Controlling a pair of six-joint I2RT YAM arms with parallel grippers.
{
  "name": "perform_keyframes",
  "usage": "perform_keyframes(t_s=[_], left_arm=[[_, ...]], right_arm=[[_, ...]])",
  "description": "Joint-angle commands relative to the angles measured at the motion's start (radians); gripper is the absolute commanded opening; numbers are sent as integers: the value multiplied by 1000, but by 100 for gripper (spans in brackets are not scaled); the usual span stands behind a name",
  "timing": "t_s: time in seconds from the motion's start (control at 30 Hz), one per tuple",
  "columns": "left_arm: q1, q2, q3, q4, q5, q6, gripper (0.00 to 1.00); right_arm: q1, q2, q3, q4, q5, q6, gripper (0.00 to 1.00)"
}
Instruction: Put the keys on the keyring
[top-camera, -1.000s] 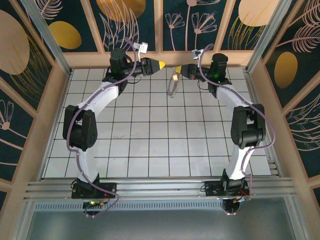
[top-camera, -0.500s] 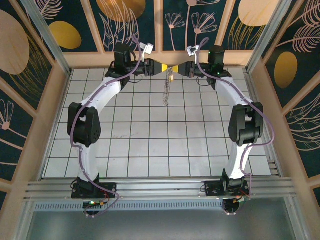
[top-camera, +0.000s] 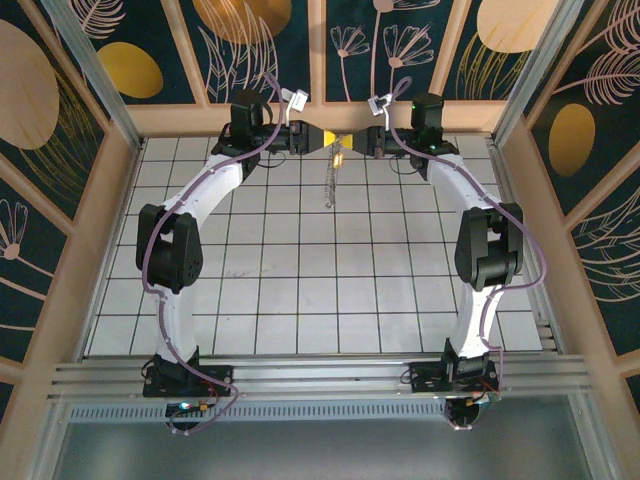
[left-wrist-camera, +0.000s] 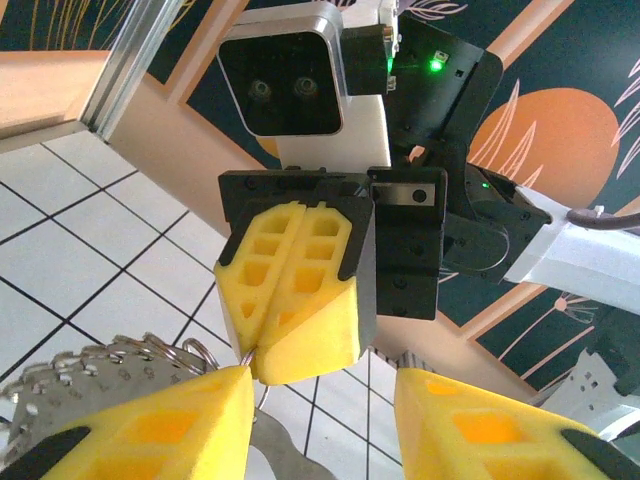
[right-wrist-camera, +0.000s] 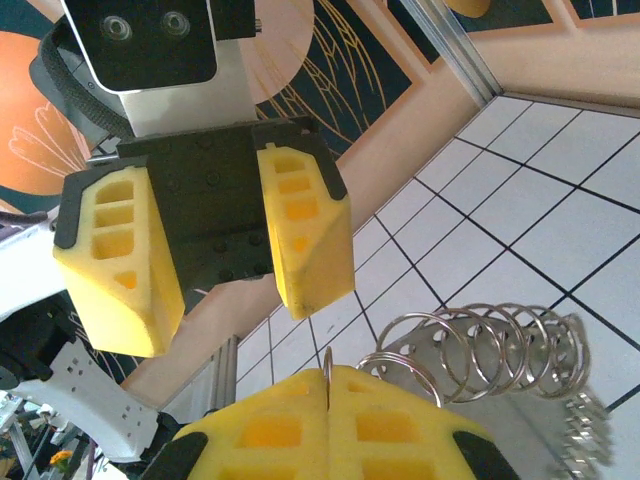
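Currently mid-handoff, upper centre of top view: right gripper (right-wrist-camera: 328, 388) pinched shut on keyring (top-camera: 330, 183) wire, its loop dangling below; left gripper (left-wrist-camera: 320, 388) part-open, fingers (left-wrist-camera: 150, 420) flanking right's tip. Next: left needs precise close on ring, slip risk.

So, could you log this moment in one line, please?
left fingers open | right fingers shut on keyring | keyring dangling
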Motion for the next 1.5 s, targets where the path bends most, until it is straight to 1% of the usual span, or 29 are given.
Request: perform_keyframes(t_s=[0.0,0.5,0.87,1.03,1.27,1.37,1.43,1.47], left_arm=[[-2,13,-14,10,19,24,41],[-13,26,-34,19,20,20,39],[-18,32,-32,41,17,4,30],[-21,34,-30,53,18,-3,28],[-26,34,-33,57,21,-5,14],[-25,30,-41,64,16,-6,7],[-25,27,-46,77,14,-14,0],[-25,25,-50,85,12,-17,0]], right_arm=[[12,1,50,20,-22,-26,0],[21,0,55,19,-17,-26,0],[23,2,51,18,-18,-28,0],[25,1,51,17,-18,-29,0],[27,3,50,15,-15,-29,0],[28,3,51,15,-12,-29,0],[26,4,51,14,-13,-28,0],[26,2,52,13,-13,-28,0]])
